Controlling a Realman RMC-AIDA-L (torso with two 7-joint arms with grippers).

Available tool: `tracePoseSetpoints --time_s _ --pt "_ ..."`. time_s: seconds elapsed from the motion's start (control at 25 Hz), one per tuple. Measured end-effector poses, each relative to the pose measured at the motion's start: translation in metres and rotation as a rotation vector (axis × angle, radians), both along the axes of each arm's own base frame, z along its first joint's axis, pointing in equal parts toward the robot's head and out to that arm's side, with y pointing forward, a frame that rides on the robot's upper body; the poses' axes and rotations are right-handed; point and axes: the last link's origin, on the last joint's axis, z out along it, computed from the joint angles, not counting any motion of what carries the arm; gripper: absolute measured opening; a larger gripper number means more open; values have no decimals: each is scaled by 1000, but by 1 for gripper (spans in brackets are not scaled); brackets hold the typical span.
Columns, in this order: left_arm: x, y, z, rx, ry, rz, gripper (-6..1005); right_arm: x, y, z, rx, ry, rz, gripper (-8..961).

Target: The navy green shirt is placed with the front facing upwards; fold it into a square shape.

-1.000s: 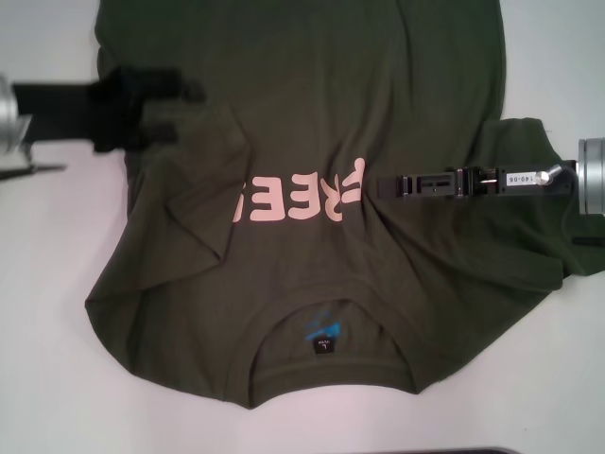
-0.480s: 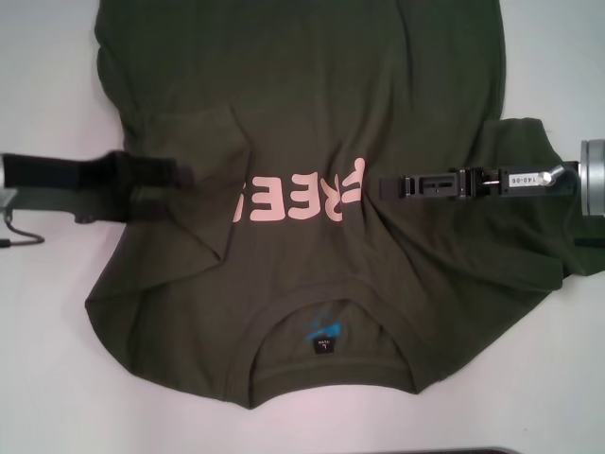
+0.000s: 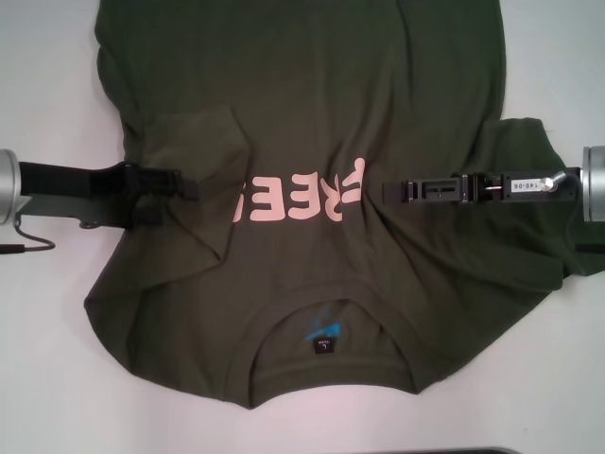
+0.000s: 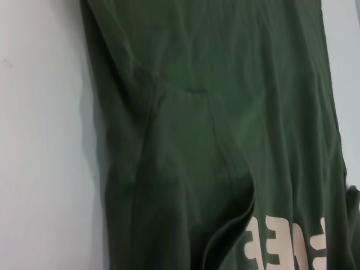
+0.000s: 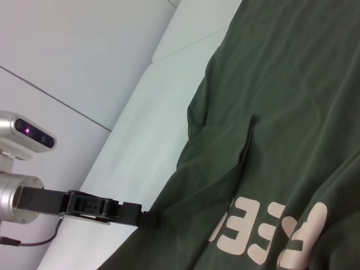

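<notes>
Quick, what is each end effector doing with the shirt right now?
Left end effector: at the navy green shirt's folded sleeve; grip cannot be told.
Right end effector: beside the chest lettering; grip cannot be told.

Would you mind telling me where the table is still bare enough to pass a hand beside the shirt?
Bare white table lies left of the navy green shirt, below the left gripper, and in the far right corner. It is crowded mid-shirt, where the right gripper reaches in beside the pink lettering.
</notes>
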Motion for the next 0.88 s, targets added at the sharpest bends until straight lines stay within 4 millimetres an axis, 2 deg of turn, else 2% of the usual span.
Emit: tracePoseSetpoints --time_s 0.88 --pt "10 12 -15 -4 71 -35 677 1 -1 0 0 0 -2 729"
